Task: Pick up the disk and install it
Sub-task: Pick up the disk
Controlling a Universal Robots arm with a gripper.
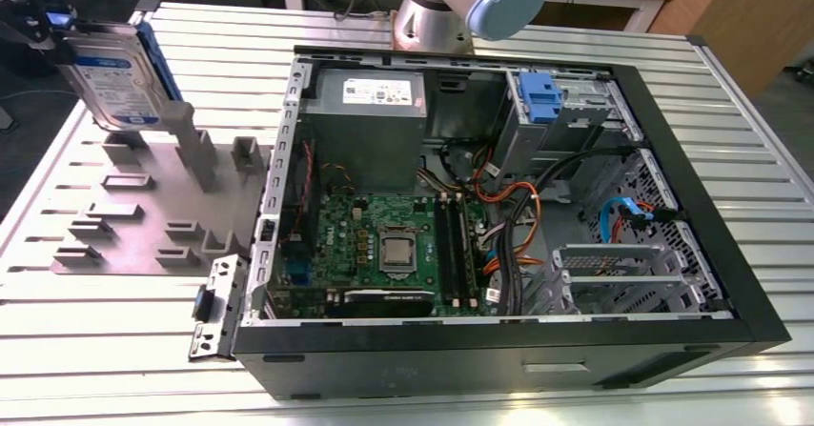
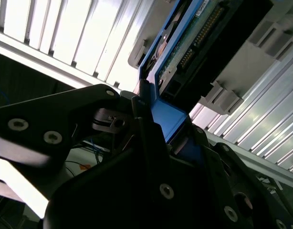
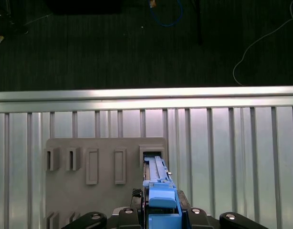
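- The gripper (image 3: 161, 215) has its black jaws closed to a narrow gap on the blue side rail of the disk (image 3: 157, 183). Both wrist views show the rail pinched between them.
- The disk (image 1: 117, 78) stands on edge at ten o'clock in the exterior view, its white-and-blue label facing outward. It is well apart from the open computer case (image 1: 712, 254).
- The disk's lower end meets a slot (image 3: 152, 153) at the corner of a grey slotted holder (image 1: 152, 207). Whether it is seated in the slot or just clear of it cannot be told.
- The holder lies flat on the ribbed metal table (image 1: 102, 350), just beside the case at its nine o'clock.
- Inside the case, the motherboard (image 1: 381, 240) lies flat on the floor of the chassis. A grey power supply (image 1: 369, 92) sits at its twelve o'clock.
- A blue latch (image 1: 540, 97) shows on the drive bay at the motherboard's one o'clock, above a tangle of orange, black and blue cables.
- The arm (image 1: 464, 2) rises behind the case at twelve o'clock in the exterior view.
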